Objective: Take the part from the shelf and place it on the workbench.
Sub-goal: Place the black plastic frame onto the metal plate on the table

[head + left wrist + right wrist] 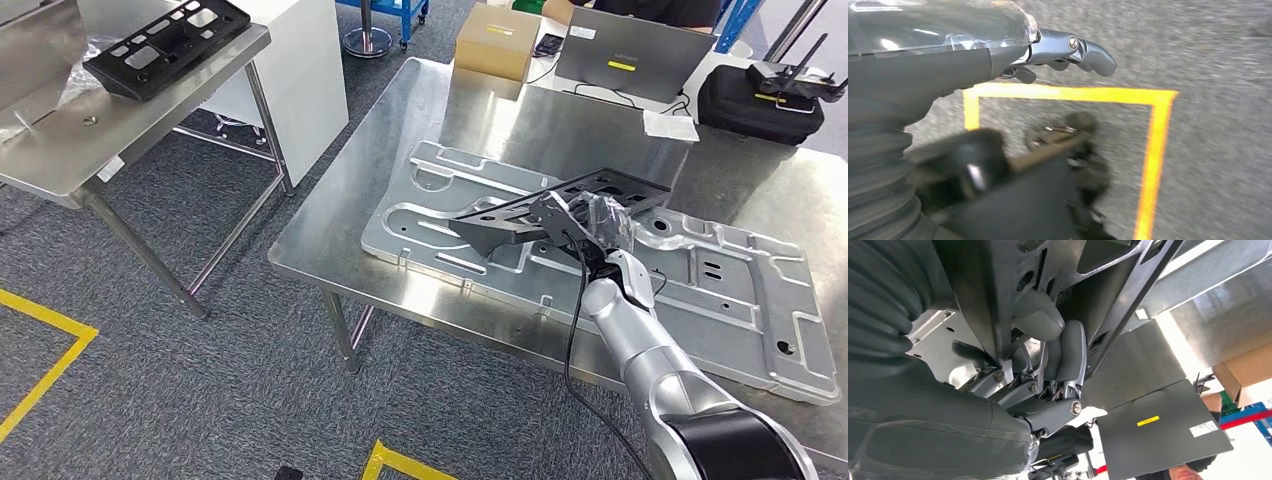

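Above workbench (380,150) near edge, right hand (585,228) grips black part (520,212).

The labels on the laptop lid (625,52) are too small to read.

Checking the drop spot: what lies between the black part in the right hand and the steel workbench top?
In the head view, the silver stamped panel lies on the workbench under the black part that the right hand holds.

Laptop (628,52), cardboard box (497,40), black case (755,105) at table's far edge
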Robot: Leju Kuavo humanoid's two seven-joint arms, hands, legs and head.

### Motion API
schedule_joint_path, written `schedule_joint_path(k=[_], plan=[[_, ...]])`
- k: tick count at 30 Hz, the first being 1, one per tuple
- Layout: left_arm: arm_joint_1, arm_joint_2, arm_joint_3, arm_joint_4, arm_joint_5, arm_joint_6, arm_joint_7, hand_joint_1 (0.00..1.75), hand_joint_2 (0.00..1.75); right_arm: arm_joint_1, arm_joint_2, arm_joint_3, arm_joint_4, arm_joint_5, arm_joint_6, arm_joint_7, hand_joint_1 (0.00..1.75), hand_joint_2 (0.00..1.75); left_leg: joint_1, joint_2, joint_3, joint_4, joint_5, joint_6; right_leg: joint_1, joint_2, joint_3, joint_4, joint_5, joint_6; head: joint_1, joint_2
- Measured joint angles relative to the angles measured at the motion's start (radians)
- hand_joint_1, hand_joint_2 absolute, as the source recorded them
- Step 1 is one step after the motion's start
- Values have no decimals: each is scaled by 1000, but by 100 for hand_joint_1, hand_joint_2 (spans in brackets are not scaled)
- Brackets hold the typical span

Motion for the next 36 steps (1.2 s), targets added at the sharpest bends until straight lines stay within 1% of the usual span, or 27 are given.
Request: schedule_joint_path(k=[3, 10, 17, 23, 31, 36], plan=[[-17, -9, 10, 0, 11, -7, 0, 0, 175, -4, 3, 0, 3, 7, 0, 8, 175, 175, 0, 0, 3, 0, 0, 0, 0, 0, 2, 0, 0, 0, 0, 0], [-19, -11, 21, 0, 38, -14, -28, 0, 175, -5, 3, -4, 5, 17, 2, 8, 175, 175, 0, 0, 4, 0, 0, 0, 0, 0, 3, 0, 0, 0, 0, 0], [-19, -12, 31, 0, 62, -49, -44, 0, 175, 1, -1, -12, 6, 17, -3, -17, 175, 175, 0, 0, 4, 0, -1, 0, 0, 0, 3, 0, -1, 1, 0, 0], [-19, -15, 36, 0, 85, -75, -86, 0, 175, 15, -16, -14, 3, 27, -4, -24, 175, 175, 0, 0, 4, 0, -1, 0, 0, 0, 4, -1, -1, 1, 0, 0], [-19, -18, 37, 0, 85, -80, -104, 0, 175, 36, -34, -21, 1, 28, -6, -29, 175, 175, 0, -1, 6, 0, -2, 0, 0, -1, 6, -2, -2, 1, 0, 0], [-20, -21, 36, 0, 87, -93, -125, 0, 175, 61, -42, -27, 1, 28, -17, -52, 175, 175, 0, -2, 8, 0, -2, 0, 0, -1, 9, -3, -2, 1, 0, 0]])
